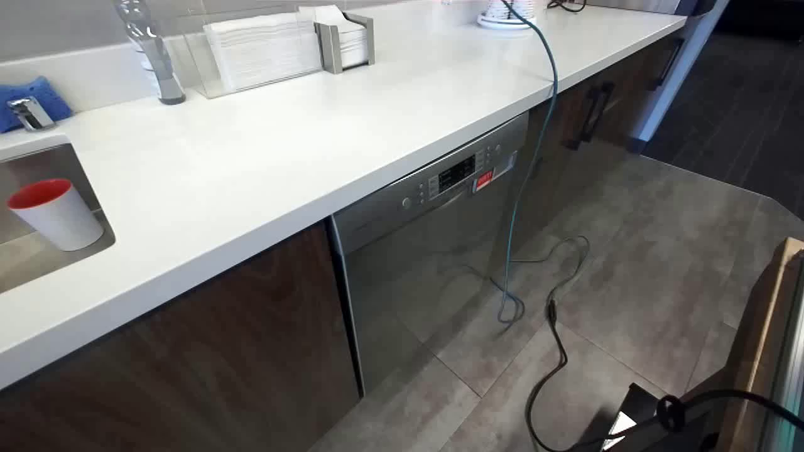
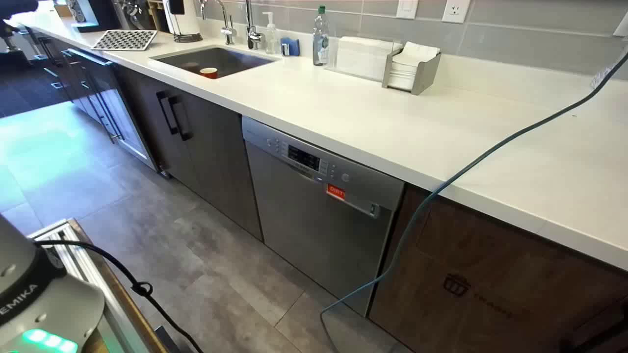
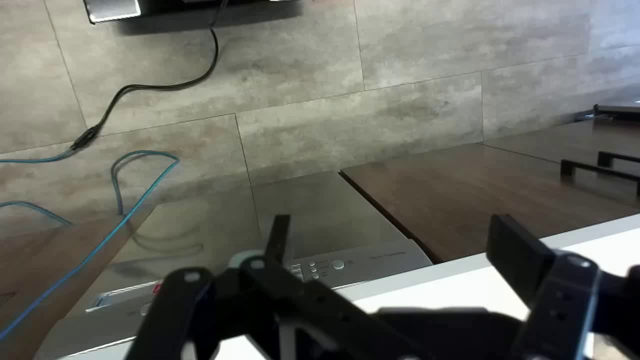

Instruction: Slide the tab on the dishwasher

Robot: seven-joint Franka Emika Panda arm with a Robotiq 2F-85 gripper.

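My hand (image 3: 390, 230) is spread wide, with nothing between its fingers (image 3: 517, 260) in the wrist view. The gap between them looks onto the dark cabinet door (image 3: 465, 200) and the adjoining end of the dishwasher (image 3: 220, 225), not onto the tab. I can't make the hand out clearly in the exterior views, so I am placing it from the wrist picture alone.

My next move turns on where the tab lies. I take it to be the red label (image 2: 336, 191), its visible letters reading "DIRT", at an end of a thin strip (image 1: 504, 165) just below the control panel (image 2: 321, 164). In the wrist view only a sliver of that red shows, left of and lower than the fingertips, mostly hidden behind the hand's own black linkage. So I judge I must travel left in that picture, along the dishwasher's front, and drop down to it.

The strip's long axis runs nearly parallel to the front edge of the white table (image 2: 338, 108). The fingers stand apart roughly along that line, so pushing sideways with a finger looks easier than pinching. Since the tab sits on the upright face below that edge, I'd approach from the floor side. Beyond it hangs a blue cable (image 2: 436, 192); overshooting could snag it. Which way the tab slides, I can't tell.
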